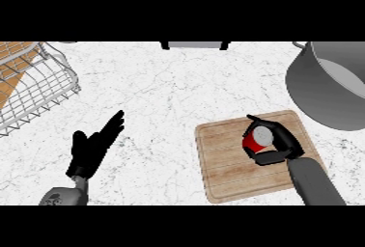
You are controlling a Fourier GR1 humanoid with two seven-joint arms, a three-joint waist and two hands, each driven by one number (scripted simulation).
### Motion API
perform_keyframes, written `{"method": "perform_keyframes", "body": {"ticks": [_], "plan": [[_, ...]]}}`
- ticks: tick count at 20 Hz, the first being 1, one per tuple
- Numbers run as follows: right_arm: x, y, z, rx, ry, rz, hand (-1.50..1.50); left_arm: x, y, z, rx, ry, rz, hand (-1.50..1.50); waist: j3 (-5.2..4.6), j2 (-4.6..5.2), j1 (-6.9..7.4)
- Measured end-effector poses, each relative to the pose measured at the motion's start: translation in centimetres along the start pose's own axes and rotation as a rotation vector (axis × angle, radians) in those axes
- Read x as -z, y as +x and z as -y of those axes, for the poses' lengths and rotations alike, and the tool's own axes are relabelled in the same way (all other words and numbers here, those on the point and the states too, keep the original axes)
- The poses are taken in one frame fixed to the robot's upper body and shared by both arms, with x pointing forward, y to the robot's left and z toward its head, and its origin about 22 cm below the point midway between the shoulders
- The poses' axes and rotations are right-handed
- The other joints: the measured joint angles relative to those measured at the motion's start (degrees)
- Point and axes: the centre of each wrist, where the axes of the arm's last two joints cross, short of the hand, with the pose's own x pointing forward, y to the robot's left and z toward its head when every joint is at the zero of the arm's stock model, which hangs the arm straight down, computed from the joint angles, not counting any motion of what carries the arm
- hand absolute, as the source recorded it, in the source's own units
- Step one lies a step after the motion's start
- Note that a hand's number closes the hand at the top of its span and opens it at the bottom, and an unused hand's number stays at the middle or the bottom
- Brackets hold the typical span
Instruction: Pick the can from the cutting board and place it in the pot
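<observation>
Right of centre: my right hand curls round the red can, its silver end showing, over the wooden cutting board. I cannot tell whether the can touches the board. Upper right: the grey pot, near the board's corner. Lower left: my left hand, fingers straight, over the marble counter.
</observation>
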Motion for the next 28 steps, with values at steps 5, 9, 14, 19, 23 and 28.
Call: {"method": "perform_keyframes", "body": {"ticks": [5, 9, 14, 19, 23, 28], "plan": [[-6.7, -0.2, 6.4, -0.066, -0.204, 0.01, 1.5, -0.3, -0.2, -0.4, -0.004, 0.02, -0.001, 0.0, 0.37, 0.34, -1.16], [-15.5, 1.9, 14.2, -0.14, -0.486, -0.032, 1.5, -0.7, -0.4, -0.7, -0.012, 0.039, 0.003, 0.0, 0.73, 0.89, -2.62], [-23.4, 4.9, 19.1, -0.208, -0.717, -0.057, 1.5, -0.1, 0.0, 0.1, -0.008, 0.017, 0.014, 0.0, 0.91, 1.27, -1.25], [-27.1, 6.4, 20.7, -0.323, -0.818, -0.098, 1.5, 0.0, -0.2, 1.0, -0.007, -0.007, 0.011, 0.0, 0.93, 1.22, 0.18], [-28.1, 8.5, 22.4, -0.426, -0.848, -0.09, 1.5, 0.0, 0.0, 0.6, 0.0, -0.014, 0.011, 0.0, 0.88, 1.13, 0.64], [-27.3, 11.2, 24.2, -0.548, -0.846, -0.07, 1.5, 0.0, 0.3, 0.3, -0.005, -0.018, 0.007, 0.0, 0.74, 0.99, 0.84]]}}
